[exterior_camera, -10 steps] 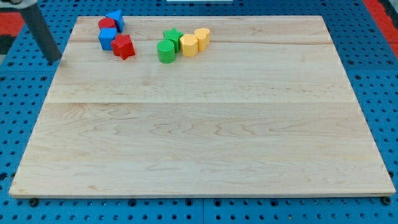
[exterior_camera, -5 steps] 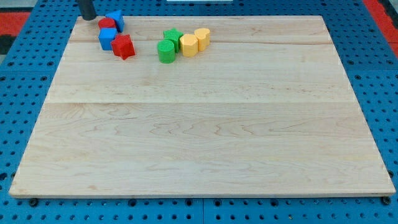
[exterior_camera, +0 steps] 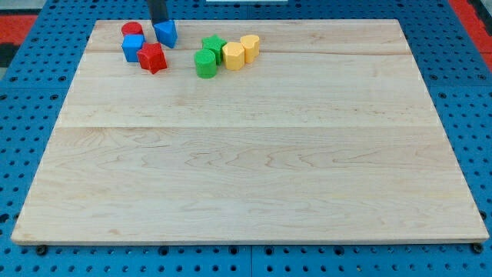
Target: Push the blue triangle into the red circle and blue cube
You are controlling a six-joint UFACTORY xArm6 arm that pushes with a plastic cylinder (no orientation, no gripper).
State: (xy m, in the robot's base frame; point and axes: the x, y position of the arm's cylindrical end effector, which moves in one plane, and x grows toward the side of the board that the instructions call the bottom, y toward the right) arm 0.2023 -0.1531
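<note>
The blue triangle (exterior_camera: 165,32) lies near the view's top left, a short gap to the right of the red circle (exterior_camera: 132,30). The blue cube (exterior_camera: 133,47) sits just below the red circle and touches it. A red star (exterior_camera: 152,57) rests against the cube's right side. My tip (exterior_camera: 157,21) is at the board's top edge, touching the triangle's upper left corner, between the triangle and the red circle.
A green star (exterior_camera: 214,45), a green cylinder (exterior_camera: 204,64) and two yellow blocks (exterior_camera: 234,55) (exterior_camera: 250,45) cluster to the right of the triangle. The wooden board (exterior_camera: 246,154) lies on a blue pegboard.
My tip has moved from the view's left along the top edge to the right. The blue triangle has slid right, away from the red circle.
</note>
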